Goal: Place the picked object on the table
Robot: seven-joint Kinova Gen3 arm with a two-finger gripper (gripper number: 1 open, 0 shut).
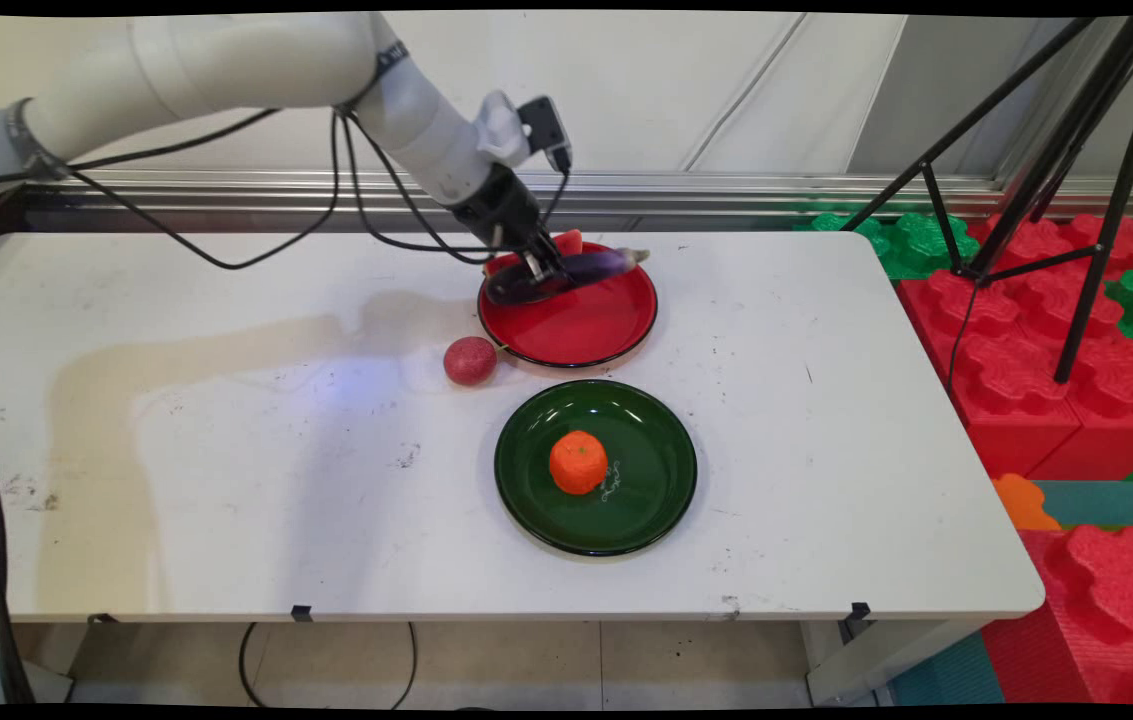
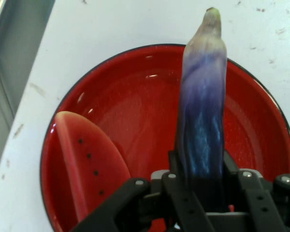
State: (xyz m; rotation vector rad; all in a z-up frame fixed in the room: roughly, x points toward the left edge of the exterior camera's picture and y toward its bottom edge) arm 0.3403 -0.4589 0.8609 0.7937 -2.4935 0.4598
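on the white table (image 1: 226, 450) no readable writing shows. the arm reaches down from the upper left, and the black two-finger gripper (image 1: 538, 270) is closed around a long purple eggplant (image 2: 203, 111) over the round red plate (image 2: 145, 96), beside a red watermelon slice (image 2: 87, 164).

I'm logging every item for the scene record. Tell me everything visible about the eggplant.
The eggplant is long and slender, glossy purple, darkest at the gripped end and paling to a greenish tip. It looks like a smooth plastic toy. The pincer is shut on its dark end, fingers clamping both sides. It lies nearly level across the back of the red plate, tip past the rim, beside a watermelon slice. Whether it touches the plate is unclear.
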